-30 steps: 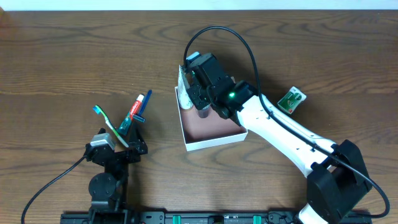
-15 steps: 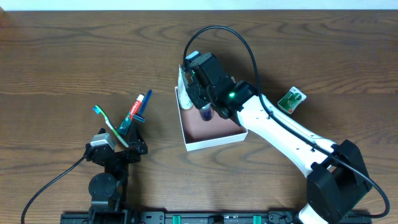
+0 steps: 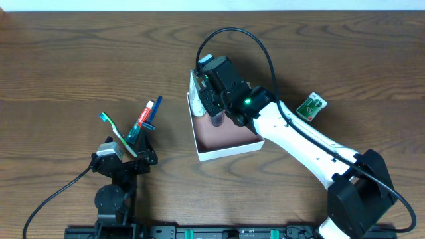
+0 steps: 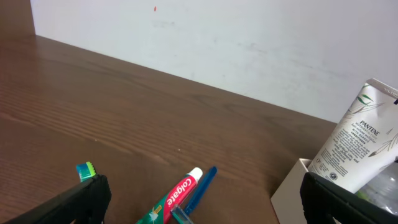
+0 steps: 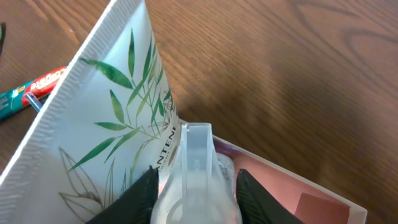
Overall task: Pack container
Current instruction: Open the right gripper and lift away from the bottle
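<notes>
The container (image 3: 229, 151) is seen mid-table, bare table (image 3: 99, 53) round its walls. At its far-left corner the right gripper (image 5: 198, 196) is set astride a clear bottle (image 5: 196, 158); grip cannot be told. The left gripper (image 4: 205, 202) is held wide open.

I log: surface (image 3: 66, 53), dark wood grain, smooth, low sheen; container (image 3: 229, 151), matt white cardboard, pinkish-brown lining; tube (image 5: 106, 124), satin white plastic, ribbed crimped seam; bottle (image 5: 196, 180), clear smooth plastic; toothpaste (image 4: 177, 196), glossy printed skin.

Overhead looks down at a slant; the 2 wrist views, low and near, share the tube (image 4: 357, 146).
</notes>
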Controlling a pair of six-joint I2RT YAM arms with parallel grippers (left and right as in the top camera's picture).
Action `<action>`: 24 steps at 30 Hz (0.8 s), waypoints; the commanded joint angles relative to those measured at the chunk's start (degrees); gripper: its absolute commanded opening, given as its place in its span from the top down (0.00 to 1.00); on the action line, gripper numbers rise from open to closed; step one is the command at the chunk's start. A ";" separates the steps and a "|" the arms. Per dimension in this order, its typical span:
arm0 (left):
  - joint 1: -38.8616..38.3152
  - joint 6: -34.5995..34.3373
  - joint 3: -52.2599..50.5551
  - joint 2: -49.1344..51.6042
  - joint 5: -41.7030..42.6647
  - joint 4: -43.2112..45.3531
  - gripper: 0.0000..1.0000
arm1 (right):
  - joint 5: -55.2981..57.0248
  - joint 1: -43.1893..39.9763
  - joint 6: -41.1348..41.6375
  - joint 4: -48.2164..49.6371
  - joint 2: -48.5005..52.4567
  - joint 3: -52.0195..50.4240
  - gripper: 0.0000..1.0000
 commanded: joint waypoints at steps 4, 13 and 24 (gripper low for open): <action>0.33 0.98 -1.20 -0.35 -0.63 -2.10 0.02 | 0.02 0.13 -0.79 0.59 -0.50 0.35 0.49; 0.33 0.98 -1.20 -0.35 -0.63 -2.10 0.02 | 0.66 -0.37 -0.79 1.92 -0.66 0.50 0.46; 0.33 0.98 -1.20 -0.35 -0.63 -2.10 0.02 | 0.87 -4.07 -0.74 2.27 -10.05 1.81 0.36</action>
